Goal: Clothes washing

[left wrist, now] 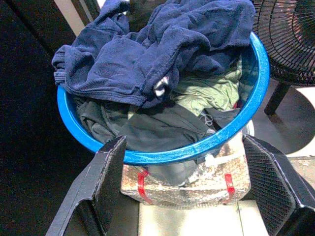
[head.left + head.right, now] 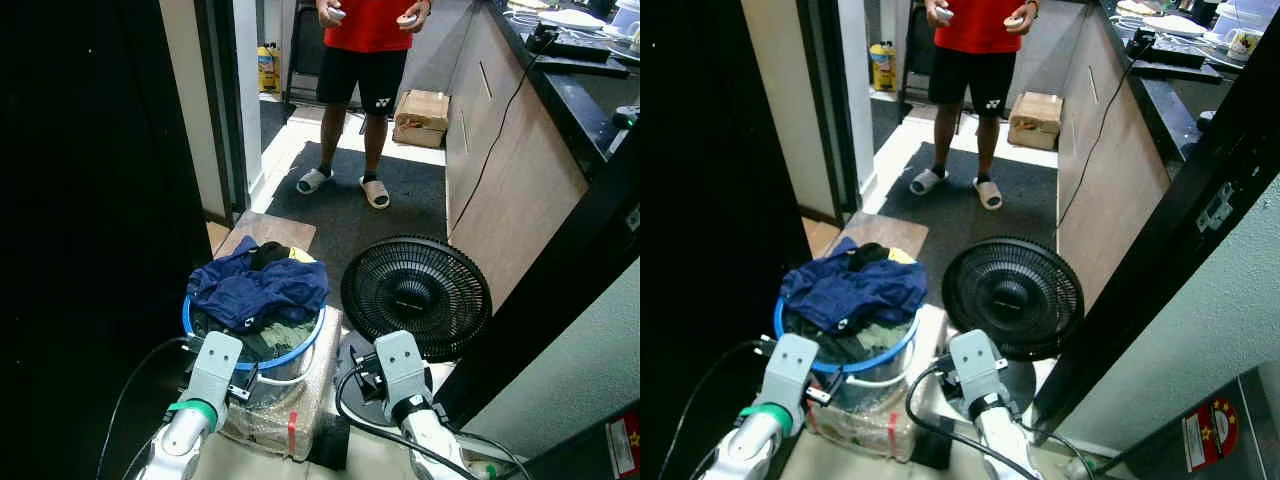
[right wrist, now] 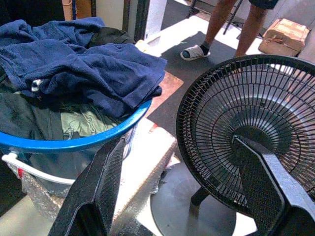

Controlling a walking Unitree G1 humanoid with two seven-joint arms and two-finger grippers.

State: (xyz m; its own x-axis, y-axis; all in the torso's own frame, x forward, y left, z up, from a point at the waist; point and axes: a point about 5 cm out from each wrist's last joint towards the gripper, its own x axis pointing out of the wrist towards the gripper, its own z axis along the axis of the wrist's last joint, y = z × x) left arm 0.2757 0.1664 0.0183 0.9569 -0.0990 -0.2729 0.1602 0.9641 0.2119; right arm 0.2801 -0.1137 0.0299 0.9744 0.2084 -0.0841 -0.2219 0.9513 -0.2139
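I have the left gripper (image 1: 182,191) spread wide, low before the blue basket (image 1: 162,155) heaped with clothes (image 1: 162,54). My right gripper (image 3: 182,191), also spread, faces the fan (image 3: 251,128) beside it. Head camera adds a person (image 2: 366,60) standing beyond.

— Basket (image 2: 300,350): location?
— On a wrapped box (image 2: 300,405), left of the fan (image 2: 416,296), which stands just beside it.
— Contents?
— Clothes (image 2: 258,285), heaped above the rim.
— Behind?
— A person (image 2: 365,60) on a mat (image 2: 345,215); cardboard box (image 2: 421,117) to their left, against the counter (image 2: 520,170).
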